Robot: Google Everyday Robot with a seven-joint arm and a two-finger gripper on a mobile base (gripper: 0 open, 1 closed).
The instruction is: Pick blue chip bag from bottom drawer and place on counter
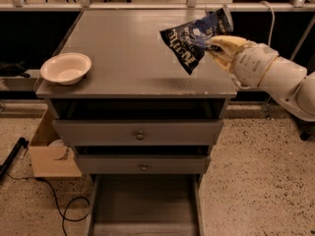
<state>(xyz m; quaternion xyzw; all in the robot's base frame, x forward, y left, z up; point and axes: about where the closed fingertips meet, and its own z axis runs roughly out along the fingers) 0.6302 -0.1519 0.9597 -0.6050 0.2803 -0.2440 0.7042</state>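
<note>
My gripper [216, 47] comes in from the right, above the counter's [128, 48] right side. It is shut on the blue chip bag [192, 39], a crinkled dark blue foil bag with white lettering. The bag hangs in the air over the counter's right part, tilted with its lower corner pointing down and not touching the surface. The bottom drawer [142, 205] stands pulled out at the foot of the cabinet, a shallow grey tray with nothing showing inside.
A white bowl [66, 68] sits near the counter's left front corner. Two knobbed drawers [140, 134] are shut below the top. A cardboard box [47, 151] and a black cable [64, 210] lie on the speckled floor at the left.
</note>
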